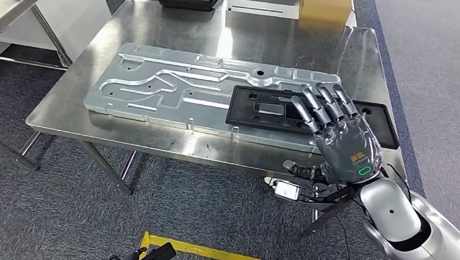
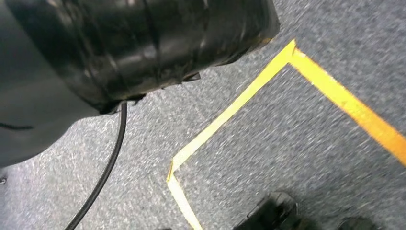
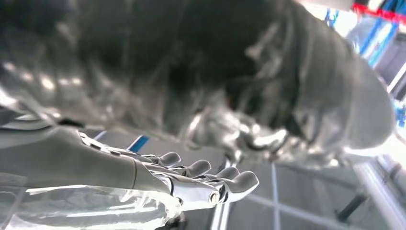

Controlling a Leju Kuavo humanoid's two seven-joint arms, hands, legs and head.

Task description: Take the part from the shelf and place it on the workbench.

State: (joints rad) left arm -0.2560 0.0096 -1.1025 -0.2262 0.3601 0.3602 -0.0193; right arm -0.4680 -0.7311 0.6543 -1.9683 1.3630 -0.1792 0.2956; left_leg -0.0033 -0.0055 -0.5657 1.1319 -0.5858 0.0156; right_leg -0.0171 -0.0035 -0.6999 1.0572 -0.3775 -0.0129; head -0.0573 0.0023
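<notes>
The flat black rectangular plastic part already lies on the steel workbench, overlapping its embossed aluminium plate. The right hand hovers above the part, fingers spread, empty. Placement looks done.

The part is a flat black rectangular tray with a raised rim, a few small holes and a shallow recess holding a lighter grey panel in the middle. It lies flat on the steel workbench, its left portion overlapping a large grooved metal plate. It sits just beyond and under the fingertips of the right hand, whose fingers are spread and hold nothing.
</notes>
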